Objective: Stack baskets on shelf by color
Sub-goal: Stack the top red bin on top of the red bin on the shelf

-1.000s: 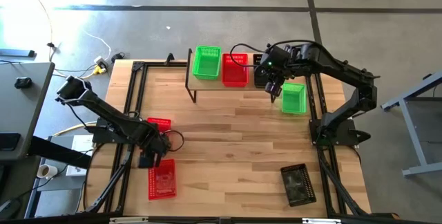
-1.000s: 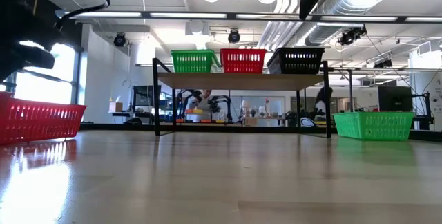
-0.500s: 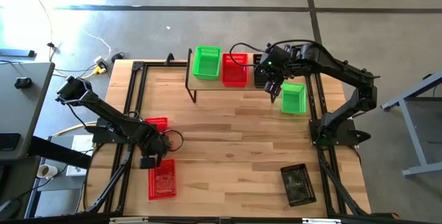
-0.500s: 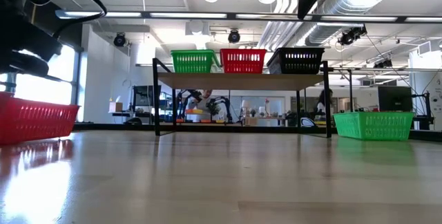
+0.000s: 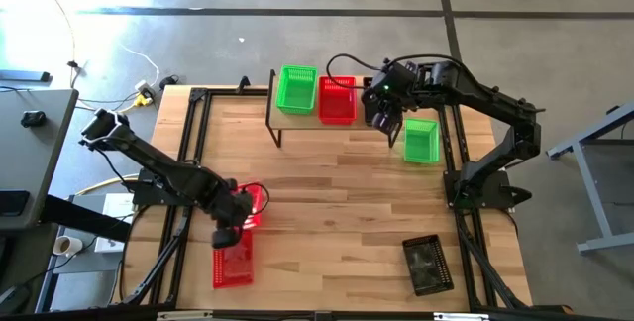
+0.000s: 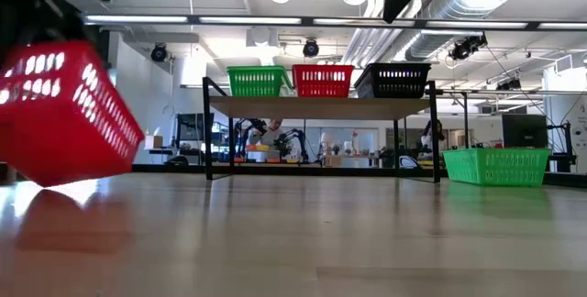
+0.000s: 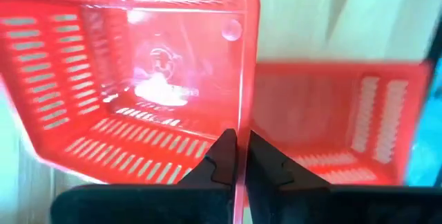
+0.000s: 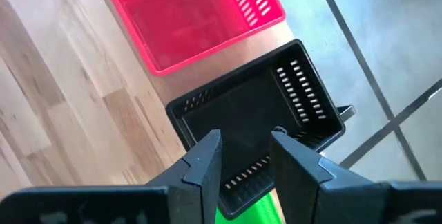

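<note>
My left gripper (image 5: 231, 218) is shut on a red basket (image 6: 64, 114), which hangs tilted above the table's near left part. A second red basket (image 5: 233, 262) lies on the table just below it. The shelf (image 6: 321, 106) stands at the far edge with a green basket (image 5: 296, 90), a red basket (image 5: 337, 100) and a black basket (image 8: 255, 127) resting on its top. My right gripper (image 8: 245, 158) hovers open above the black one. Another green basket (image 5: 421, 141) sits on the table to the right of the shelf. My left gripper pinches one side wall of the red basket at its rim (image 7: 242, 124), one finger inside the basket and one outside. The basket is lifted clear of the table and hangs tilted, its open side turned toward the wrist camera.
A black basket (image 5: 428, 265) lies on the table near the front right. Black frame rails (image 5: 193, 143) run along the table's left and right sides. Bare wood (image 5: 337, 202) lies between the shelf and the near edge.
My left gripper has shut on the red basket's wall and raised it. The basket stood on the table at the left; now it hangs tilted, clear of the table and farther toward the near edge. My right gripper has drifted slightly toward the table's left above the shelf.
</note>
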Available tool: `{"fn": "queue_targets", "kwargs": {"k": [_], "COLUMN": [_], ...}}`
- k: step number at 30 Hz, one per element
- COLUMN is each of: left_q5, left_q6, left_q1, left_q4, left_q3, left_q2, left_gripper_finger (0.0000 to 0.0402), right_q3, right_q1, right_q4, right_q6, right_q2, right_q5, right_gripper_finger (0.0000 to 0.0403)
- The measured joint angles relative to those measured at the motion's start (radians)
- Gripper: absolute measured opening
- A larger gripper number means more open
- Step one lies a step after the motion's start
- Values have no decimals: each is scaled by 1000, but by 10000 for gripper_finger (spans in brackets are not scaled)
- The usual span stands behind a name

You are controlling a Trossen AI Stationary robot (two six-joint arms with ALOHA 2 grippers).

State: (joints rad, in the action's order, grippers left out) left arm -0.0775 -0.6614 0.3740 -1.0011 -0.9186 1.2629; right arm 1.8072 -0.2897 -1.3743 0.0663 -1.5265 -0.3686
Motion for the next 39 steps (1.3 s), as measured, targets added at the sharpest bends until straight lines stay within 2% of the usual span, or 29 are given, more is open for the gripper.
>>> {"fn": "queue_targets", "kwargs": {"k": [4, 10, 18, 23, 29, 39], "left_q5": [56, 206, 386, 467, 516, 528], "left_q6": [-24, -23, 53, 190, 437, 833], "left_q1": [0, -2, -82, -165, -312, -598], "left_q4": [-1, -4, -2, 22, 54, 276], "left_q3": [-79, -170, -272, -338, -434, -591], "left_q2": [0, 0, 0, 0, 0, -1], "left_gripper_finger": [3, 2, 2, 2, 1, 1], "right_q3": [0, 0, 0, 0, 0, 0], "right_q1": [0, 0, 0, 0, 0, -5], "right_q4": [3, 11, 22, 40, 56, 56], "right_q6": [14, 5, 43, 70, 128, 288], "right_q2": [0, 0, 0, 0, 0, 0], "right_q5": [-6, -31, -98, -140, -175, -185], "right_gripper_finger": [108, 108, 108, 108, 108, 108]}}
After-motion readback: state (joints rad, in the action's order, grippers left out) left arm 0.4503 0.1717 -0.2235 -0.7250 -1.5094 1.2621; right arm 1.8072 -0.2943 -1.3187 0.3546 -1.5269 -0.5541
